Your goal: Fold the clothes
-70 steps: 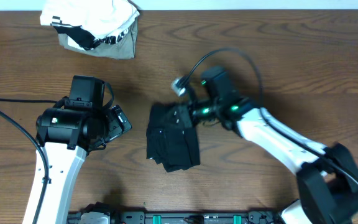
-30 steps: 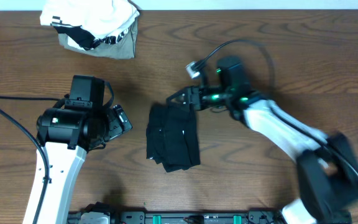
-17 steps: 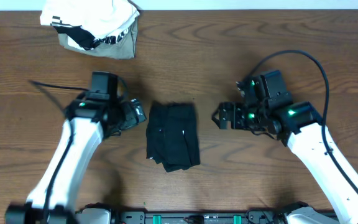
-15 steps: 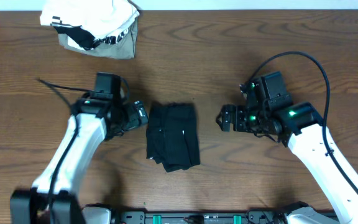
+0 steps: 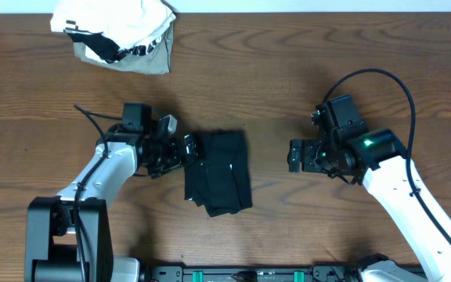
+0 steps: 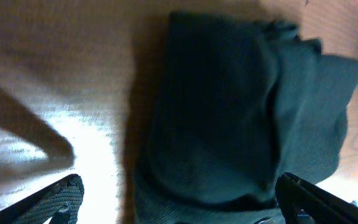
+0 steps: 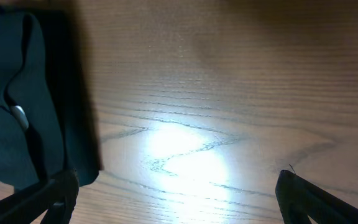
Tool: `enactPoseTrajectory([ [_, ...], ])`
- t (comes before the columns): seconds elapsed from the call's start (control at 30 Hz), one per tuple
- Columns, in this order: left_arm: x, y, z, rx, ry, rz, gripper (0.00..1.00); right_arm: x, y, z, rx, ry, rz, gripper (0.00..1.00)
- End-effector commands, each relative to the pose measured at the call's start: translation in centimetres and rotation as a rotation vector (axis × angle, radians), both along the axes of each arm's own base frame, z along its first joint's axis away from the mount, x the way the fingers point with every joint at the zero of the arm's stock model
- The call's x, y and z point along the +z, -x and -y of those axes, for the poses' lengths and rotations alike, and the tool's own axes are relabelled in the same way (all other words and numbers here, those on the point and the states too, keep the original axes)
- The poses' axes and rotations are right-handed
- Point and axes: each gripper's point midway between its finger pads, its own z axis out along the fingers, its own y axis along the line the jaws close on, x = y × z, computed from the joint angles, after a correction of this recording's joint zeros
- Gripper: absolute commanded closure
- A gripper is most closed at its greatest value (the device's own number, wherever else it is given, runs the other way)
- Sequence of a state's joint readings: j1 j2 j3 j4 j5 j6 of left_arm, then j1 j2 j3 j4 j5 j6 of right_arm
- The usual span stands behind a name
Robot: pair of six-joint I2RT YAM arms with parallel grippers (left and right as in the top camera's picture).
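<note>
the clothes (image 5: 218, 174) — one black garment folded into a compact rectangle — lie on the wooden table (image 5: 304, 70), with a ragged flap of cloth poking out at the lower left corner in the overhead view. a tiny white mark shows on the top layer.

the left gripper (image 5: 185, 149) sits right at the garment's left edge, near its upper corner, with its claw spread wide. in the left wrist view the two fingertips (image 6: 61, 196) stand at opposite lower corners and the dark cloth fills most of the space ahead between them. nothing is pinched. whether a finger touches the cloth cannot be told.

the right gripper (image 5: 294, 154) hangs well to the right of the garment, apart from it and facing it, its claw also spread wide. from the right wrist view, its fingertips (image 7: 316, 199) frame bare wood, and the garment's edge lies off to the left side.

a white-and-grey bundle (image 5: 116, 33) with striped trim rests well apart from the garment — up and to its left.
</note>
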State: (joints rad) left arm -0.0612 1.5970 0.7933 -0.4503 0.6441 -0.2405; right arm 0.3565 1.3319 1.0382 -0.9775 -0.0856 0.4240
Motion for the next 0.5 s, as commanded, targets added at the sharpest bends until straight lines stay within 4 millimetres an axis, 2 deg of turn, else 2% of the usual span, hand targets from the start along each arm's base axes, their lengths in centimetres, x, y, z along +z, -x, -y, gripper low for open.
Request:
enactPoseTrajectory([
  [0.0,-0.6,1.3,0.6,-0.035,0.066,-0.006,0.0,0.2,-0.1,0.7,-0.001,0.028,0.018,0.01],
  [0.2,-0.8,2.3,1.3,-0.046,0.117,-0.026,0.0,0.2,-0.1,0.7,-0.001,0.027,0.017,0.01],
  [0.47,0.8,2.6,3.1,-0.089,0.254,-0.016,0.0,0.2,-0.1,0.6,-0.023,0.02,0.017,0.01],
])
